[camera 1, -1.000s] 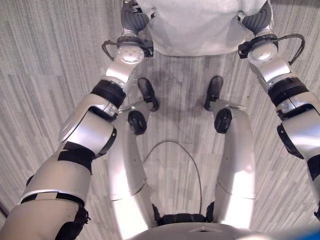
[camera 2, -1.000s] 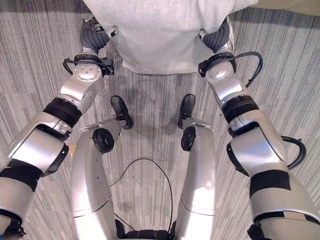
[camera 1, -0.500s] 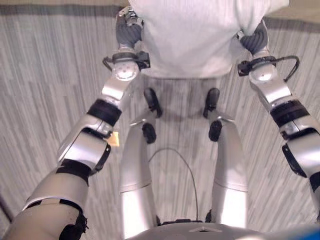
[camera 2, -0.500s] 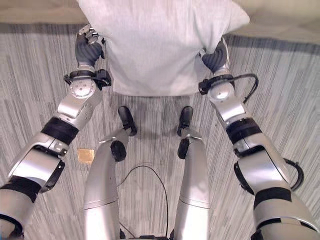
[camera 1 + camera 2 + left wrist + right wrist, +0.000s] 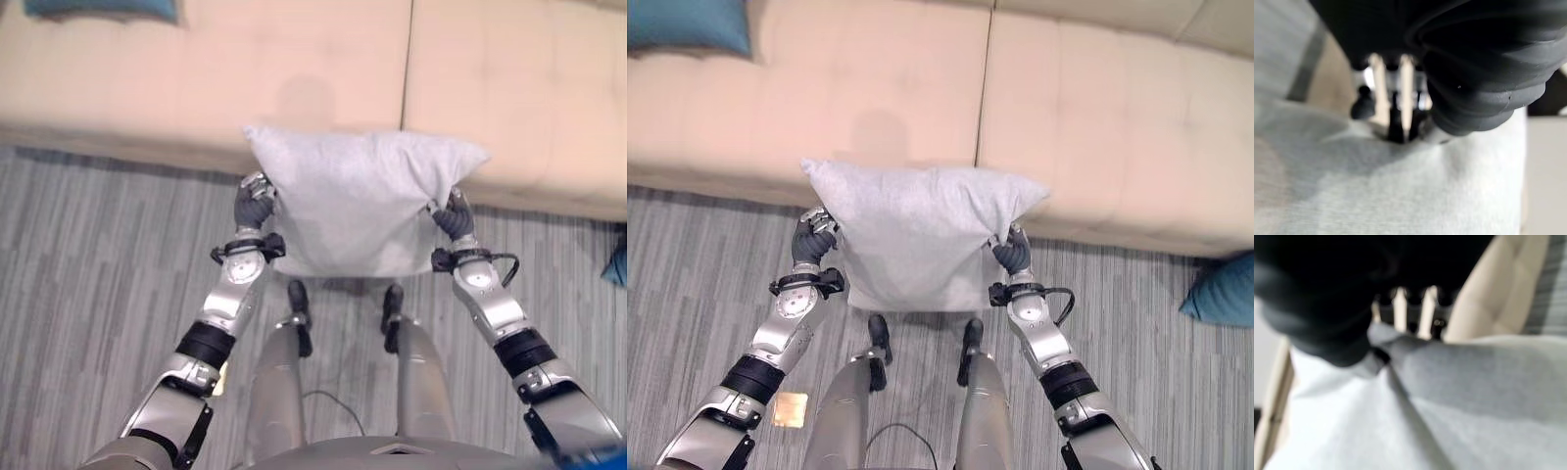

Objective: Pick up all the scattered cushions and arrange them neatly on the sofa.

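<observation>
A light grey cushion (image 5: 913, 233) hangs at the centre of the head views, held off the striped carpet (image 5: 696, 264) in front of the beige sofa (image 5: 1087, 127), whose seat spans 12 o'clock. The left hand (image 5: 810, 240) grips its edge at 9 o'clock and the right hand (image 5: 1011, 254) at 3 o'clock, each with fingers (image 5: 1400, 105) curled into bunched fabric. Teal cushions: one (image 5: 688, 24) on the sofa at 11 o'clock, another (image 5: 1223, 294) on the carpet at 3 o'clock.
</observation>
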Controlling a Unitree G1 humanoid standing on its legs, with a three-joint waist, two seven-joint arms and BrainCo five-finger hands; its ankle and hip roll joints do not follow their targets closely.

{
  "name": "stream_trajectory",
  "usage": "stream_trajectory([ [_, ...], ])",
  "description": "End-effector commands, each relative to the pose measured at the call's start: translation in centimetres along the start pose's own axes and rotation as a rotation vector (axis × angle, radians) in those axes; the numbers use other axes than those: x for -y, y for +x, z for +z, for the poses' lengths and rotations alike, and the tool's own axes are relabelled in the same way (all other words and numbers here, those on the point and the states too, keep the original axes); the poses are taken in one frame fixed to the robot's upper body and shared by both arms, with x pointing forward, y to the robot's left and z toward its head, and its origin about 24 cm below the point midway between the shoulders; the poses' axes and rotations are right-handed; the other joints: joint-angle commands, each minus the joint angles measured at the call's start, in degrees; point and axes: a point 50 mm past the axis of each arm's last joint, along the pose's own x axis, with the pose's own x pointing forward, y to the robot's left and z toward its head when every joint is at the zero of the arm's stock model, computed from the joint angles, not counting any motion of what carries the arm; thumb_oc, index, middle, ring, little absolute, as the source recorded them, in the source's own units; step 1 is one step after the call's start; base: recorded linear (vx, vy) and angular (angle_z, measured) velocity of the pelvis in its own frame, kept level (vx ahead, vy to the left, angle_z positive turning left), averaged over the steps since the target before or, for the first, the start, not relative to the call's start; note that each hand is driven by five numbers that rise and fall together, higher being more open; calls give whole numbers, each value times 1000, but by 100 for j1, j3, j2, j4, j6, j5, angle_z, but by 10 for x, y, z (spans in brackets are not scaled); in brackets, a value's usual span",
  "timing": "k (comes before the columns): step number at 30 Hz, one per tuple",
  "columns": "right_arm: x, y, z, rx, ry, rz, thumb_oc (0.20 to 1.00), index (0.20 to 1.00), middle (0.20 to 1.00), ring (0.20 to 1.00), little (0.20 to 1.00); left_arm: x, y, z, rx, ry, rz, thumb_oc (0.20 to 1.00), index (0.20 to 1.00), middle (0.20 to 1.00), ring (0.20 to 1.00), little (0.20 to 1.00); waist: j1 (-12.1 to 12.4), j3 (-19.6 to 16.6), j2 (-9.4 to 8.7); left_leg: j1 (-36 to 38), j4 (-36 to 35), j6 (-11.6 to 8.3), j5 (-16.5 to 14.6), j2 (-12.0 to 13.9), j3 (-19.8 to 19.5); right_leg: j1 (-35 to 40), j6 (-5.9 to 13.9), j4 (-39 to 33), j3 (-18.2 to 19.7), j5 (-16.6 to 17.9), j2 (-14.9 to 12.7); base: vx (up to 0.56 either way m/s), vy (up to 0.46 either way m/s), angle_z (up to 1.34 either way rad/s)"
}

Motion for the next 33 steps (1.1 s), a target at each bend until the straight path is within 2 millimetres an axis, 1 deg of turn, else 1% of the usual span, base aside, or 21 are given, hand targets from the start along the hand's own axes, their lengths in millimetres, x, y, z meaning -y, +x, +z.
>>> stream_trajectory([
  [1, -21, 5, 58, 293, 49, 131, 200, 200, 200, 200, 200, 37, -3, 38, 208, -44, -190, 200, 200, 200, 200, 200, -25, 72, 179, 775, -584, -283, 81, 17, -276, 577, 336, -565, -69, 591, 18, 179, 158, -5],
  [3, -23, -5, 47, 260, 53, 152, 200, 200, 200, 200, 200, 32, -14, 25, 178, -8, -202, 200, 200, 200, 200, 200, -44, -71, 184, 1486, -935, -260, 46, -142, -203, 1170, 420, -767, -72, 678, 56, 179, 167, -5],
  [5, -23, -8, 43, 250, 47, 157, 200, 200, 200, 200, 200, 30, -18, 19, 158, -8, -204, 200, 200, 200, 200, 200, -44, -154, 195, 1738, -1129, -252, 69, -197, -172, 1342, 458, -831, -48, 758, 75, 200, 164, -12],
  [7, -19, -16, 30, 209, 38, 167, 200, 200, 200, 200, 200, 19, -30, 4, 100, -3, -194, 200, 200, 200, 200, 200, -71, -333, 235, 2337, -1501, -212, 37, -298, -60, 1592, 584, -640, -13, 979, 91, 263, 205, -15],
  [9, -17, -20, 24, 185, 35, 166, 200, 200, 200, 200, 200, 12, -34, -3, 75, 12, -181, 200, 200, 200, 200, 200, -95, -408, 302, 2688, -1748, -155, 39, -305, 18, 1606, 626, -281, -4, 960, 143, 145, 142, -16],
  [10, -16, -23, 20, 176, 36, 163, 200, 200, 200, 200, 200, 11, -38, -6, 59, 4, -178, 200, 200, 200, 200, 200, -124, -449, 339, 2826, -1822, -139, 41, -325, 32, 1617, 625, -80, 54, 898, 242, 84, 90, -22],
  [11, -16, -23, 20, 176, 37, 163, 200, 200, 200, 200, 200, 11, -38, -6, 59, 4, -178, 200, 200, 200, 200, 200, -118, -460, 343, 2812, -1827, -141, 55, -318, 38, 1608, 619, -101, 55, 921, 252, 136, 96, -18],
  [12, -11, -26, 14, 152, 34, 151, 200, 200, 200, 200, 200, 9, -41, -11, 39, 3, -177, 200, 200, 200, 200, 200, -180, -526, 367, 3052, -1939, -130, 39, -366, -18, 1626, 562, 14, 184, 755, 579, 133, 65, -15],
  [14, -8, -26, 12, 143, 16, 145, 200, 200, 200, 200, 200, 7, -44, -15, 22, 3, -172, 200, 200, 200, 200, 200, -170, -623, 348, 3240, -2026, -130, -10, -436, 16, 1709, 496, -313, 110, 612, 746, 156, 34, -14],
  [15, -8, -26, 12, 143, 15, 145, 200, 200, 200, 200, 200, 7, -44, -15, 21, 3, -172, 200, 200, 200, 200, 200, -170, -614, 356, 3261, -2035, -134, -11, -427, 15, 1735, 493, -330, 104, 614, 756, 134, -26, -9],
  [16, -6, -26, 11, 140, 12, 144, 200, 200, 200, 200, 200, 6, -44, -16, 17, 10, -171, 200, 200, 200, 200, 200, -170, -678, 332, 3329, -2069, -145, -35, -465, 15, 1760, 475, -608, 84, 593, 822, 223, -56, 2],
  [17, -1, -29, 6, 122, 7, 136, 200, 200, 200, 200, 200, 5, -47, -21, -5, 7, -167, 200, 200, 200, 200, 200, -210, -761, 298, 3517, -2110, -160, -93, -535, -56, 1911, 442, -1225, 119, 636, 1034, 285, -71, 7],
  [21, 9, -36, -5, 80, -16, 119, 200, 200, 200, 200, 200, 6, -53, -28, -39, 10, -176, 200, 200, 200, 200, 200, -335, -835, 233, 3785, -2036, -200, -218, -626, -291, 2105, 375, -1539, 450, 652, 1291, 259, -85, 28],
  [22, 16, -42, -11, 58, -17, 98, 200, 200, 200, 200, 200, 10, -57, -32, -54, 6, -198, 200, 200, 200, 200, 200, -370, -932, 217, 3787, -1829, -267, -375, -628, -328, 2438, 281, -1747, 469, 586, 1309, 286, -145, 50],
  [25, 24, -47, -17, 34, -17, 81, 200, 200, 200, 200, 200, 14, -61, -39, -90, -24, -227, 200, 200, 200, 200, 200, -471, -995, 210, 3644, -1157, -481, -410, -503, -344, 2736, 96, -1764, 334, 403, 1284, 202, -148, 63],
  [26, 24, -47, -17, 34, -17, 81, 200, 200, 200, 200, 200, 15, -61, -39, -90, -24, -227, 200, 200, 200, 200, 200, -483, -993, 213, 3631, -1126, -485, -425, -496, -357, 2743, 93, -1769, 320, 402, 1286, 96, -113, 73],
  [27, 27, -48, -17, 34, -16, 72, 200, 200, 200, 200, 200, 17, -62, -40, -95, -28, -238, 200, 200, 200, 200, 200, -535, -961, 169, 3485, -645, -608, -332, -416, -286, 2861, 25, -1780, 262, 376, 1254, 97, -205, 78],
  [28, 31, -48, -15, 41, -14, 63, 200, 200, 200, 200, 200, 21, -61, -41, -104, -47, -257, 200, 200, 200, 200, 200, -572, -900, 71, 3234, -10, -768, -102, -196, -73, 3056, -63, -1796, 94, 303, 1178, 132, -242, 103],
  [30, 32, -51, -17, 29, -8, 54, 200, 200, 200, 200, 200, 24, -62, -41, -110, -49, -266, 200, 200, 200, 200, 200, -613, -880, 14, 3099, 12, -707, -79, 98, 322, 3225, -106, -1850, -28, 214, 1158, 111, -162, 92],
  [32, 33, -52, -18, 23, 2, 46, 200, 200, 200, 200, 200, 25, -62, -44, -121, -33, -278, 200, 200, 200, 200, 200, -602, -942, -14, 2987, -471, -605, -127, 142, 508, 3334, -77, -1961, -94, 173, 1141, 136, -63, 44],
  [33, 32, -51, -18, 27, 7, 45, 200, 200, 200, 200, 200, 26, -61, -44, -118, -19, -280, 200, 200, 200, 200, 200, -573, -952, -19, 2791, -681, -596, 37, 190, 494, 3391, -63, -2001, -59, 174, 1155, 172, -27, 32],
])
